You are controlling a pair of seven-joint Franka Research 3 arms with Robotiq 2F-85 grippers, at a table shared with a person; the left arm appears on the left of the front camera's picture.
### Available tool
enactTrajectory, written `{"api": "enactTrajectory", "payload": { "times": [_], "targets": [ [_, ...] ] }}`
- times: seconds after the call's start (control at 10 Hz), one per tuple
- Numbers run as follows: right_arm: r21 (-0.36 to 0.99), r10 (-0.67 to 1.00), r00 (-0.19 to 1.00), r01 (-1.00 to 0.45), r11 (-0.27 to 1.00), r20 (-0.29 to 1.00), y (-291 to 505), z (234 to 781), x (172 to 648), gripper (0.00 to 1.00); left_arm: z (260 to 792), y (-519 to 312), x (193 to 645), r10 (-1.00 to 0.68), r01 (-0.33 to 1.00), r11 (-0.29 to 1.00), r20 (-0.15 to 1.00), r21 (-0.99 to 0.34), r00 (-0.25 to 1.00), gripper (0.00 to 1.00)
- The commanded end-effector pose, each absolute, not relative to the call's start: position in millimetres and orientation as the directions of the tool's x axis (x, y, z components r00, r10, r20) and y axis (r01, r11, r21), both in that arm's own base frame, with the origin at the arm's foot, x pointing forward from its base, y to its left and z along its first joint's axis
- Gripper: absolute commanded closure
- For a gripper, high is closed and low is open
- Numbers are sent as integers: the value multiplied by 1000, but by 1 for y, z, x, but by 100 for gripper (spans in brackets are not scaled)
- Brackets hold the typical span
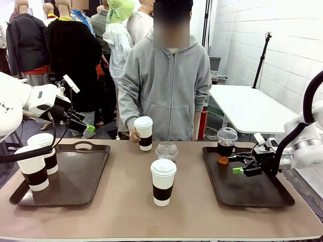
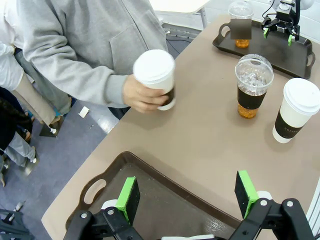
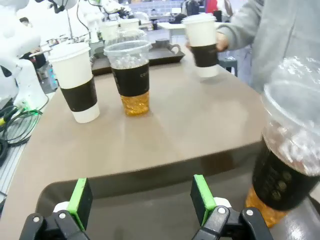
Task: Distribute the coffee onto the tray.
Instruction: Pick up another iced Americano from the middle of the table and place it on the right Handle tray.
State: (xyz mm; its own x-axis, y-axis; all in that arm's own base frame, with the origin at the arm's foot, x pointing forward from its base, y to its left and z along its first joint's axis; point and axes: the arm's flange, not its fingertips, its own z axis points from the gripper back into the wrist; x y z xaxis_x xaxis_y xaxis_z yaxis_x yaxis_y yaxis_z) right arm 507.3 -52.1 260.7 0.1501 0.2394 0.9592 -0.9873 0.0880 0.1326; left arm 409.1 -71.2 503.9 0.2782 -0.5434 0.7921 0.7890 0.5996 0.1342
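While the person grips a cup: person's hand [image 2: 142, 95] is wrapped round a white paper cup [image 2: 155, 75] at the far edge of the table [image 1: 126, 212]; resting or just lifted, I can't tell.
Left tray: left tray [image 1: 75, 186] carries two sleeved paper cups [image 1: 33, 169], side by side at its outer end.
Robot's left hand: robot's left hand [image 2: 187, 197] hangs over the left tray's far end, green pads [image 2: 127, 200] spread wide, nothing between them.
Robot's right hand: robot's right hand [image 3: 141, 200] is low over the right tray [image 1: 262, 196], spread wide and empty, just beside the dome-lidded cup [image 1: 226, 146] standing there.
Middle of the table: lone paper cup [image 1: 163, 181] in front, second dome-lidded cup [image 1: 166, 151] close behind it, both on neither tray.
Danger at the right tray: a sideways swing of that open hand could clip the full cup beside it and tip it.
Danger in the middle: the two cups stand near each other, so a wide approach to one may shove the other over; squeezing the soft clear cup hard could pop its dome.
Danger at the far edge: reaching for the held cup risks meeting the person's fingers.
Writing: pale print on the dark sleeves [image 3: 82, 95], too small to read; no brand I can make out.
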Motion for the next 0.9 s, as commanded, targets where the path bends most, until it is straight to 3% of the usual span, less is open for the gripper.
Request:
{"api": "enactTrajectory", "payload": {
  "times": [0.0,0.8],
  "targets": [
    [86,288,96,-995,49,953,-35,263,508,0,503,-70,409,-540,791,598,794,128,280,0],
    [88,287,92,-996,27,954,-8,263,515,0,503,-70,409,-540,791,598,794,128,280,0]
  ]
}}
